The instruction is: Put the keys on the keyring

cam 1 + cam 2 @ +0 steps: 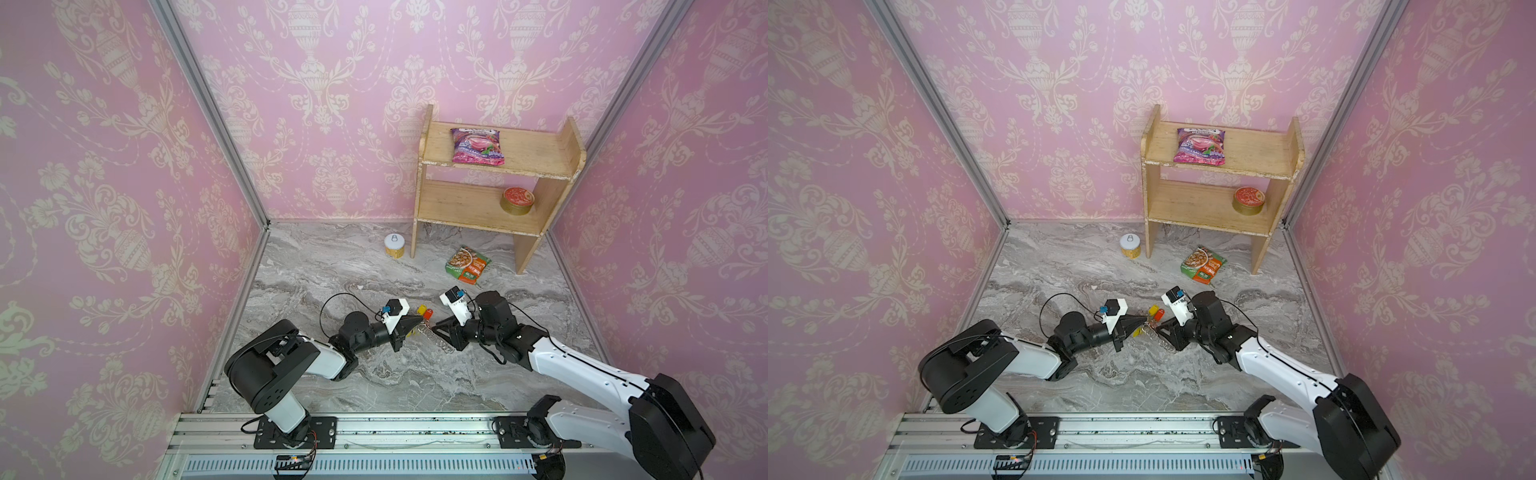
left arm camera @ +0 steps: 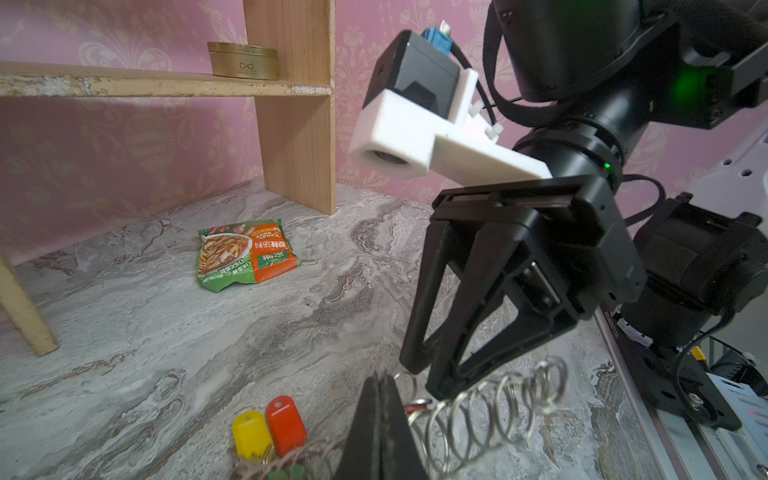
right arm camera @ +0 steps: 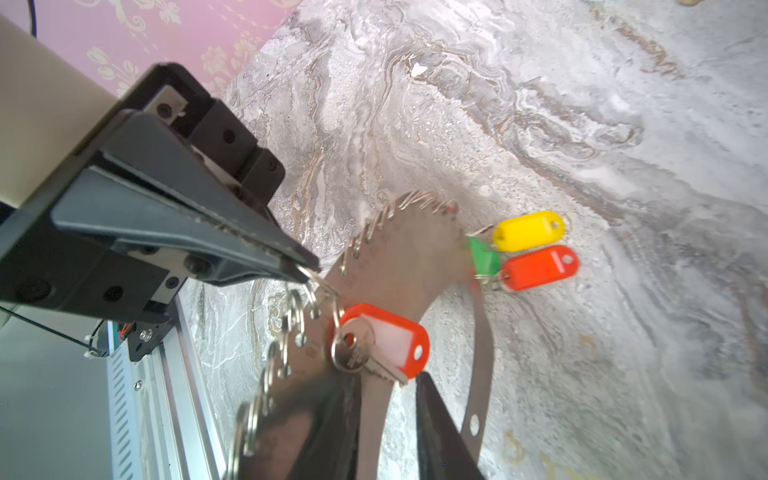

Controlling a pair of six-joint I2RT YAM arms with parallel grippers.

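On the grey marbled tabletop [image 1: 395, 374], the left gripper [image 3: 301, 268] pinches shut on a ring of the keyring [image 3: 407, 249]. The right gripper [image 2: 427, 379] has its jaws parted either side of the band, beside a red-tagged key [image 3: 382, 345]. A yellow tag [image 3: 530, 230] and an orange tag [image 3: 540, 268] lie beyond, with pink damask walls [image 1: 332, 83] around.

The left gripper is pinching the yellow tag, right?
No. The left gripper pinches a ring of the keyring, not the yellow tag, which lies on the table apart from it. The right wrist view shows it.
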